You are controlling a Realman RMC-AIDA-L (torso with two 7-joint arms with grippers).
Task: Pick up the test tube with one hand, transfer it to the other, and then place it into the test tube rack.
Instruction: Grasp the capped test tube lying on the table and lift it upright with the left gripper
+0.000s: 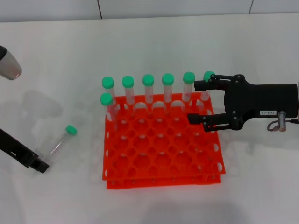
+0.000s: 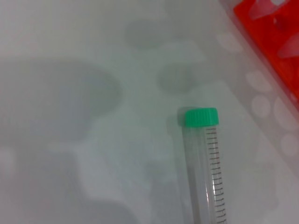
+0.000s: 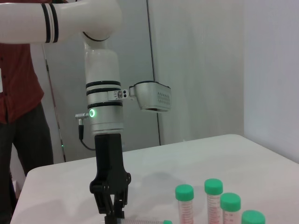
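- Head view: the test tube lies on the white table, left of the rack, touching the left claw's tip. The right claw hovers wide open over the rack's right rear.
- Left wrist view: the tube lies flat beside the rack's edge.
- Right wrist view: the left claw's fingers look narrow above the tube; I cannot tell whether they grip it. A pale wall stands behind.

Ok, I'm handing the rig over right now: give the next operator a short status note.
Left gripper: down at the table beside the lower end of the loose test tube, which lies flat, green cap pointing away from the robot. No grasp visible.
Right gripper: open, empty, hovering over the far right corner of the test tube rack.
Rack: seven capped tubes standing, six in the far row and one in the next row.
Done: nothing yet on this tube.
Left: pick up, hand over to the right, place in rack.
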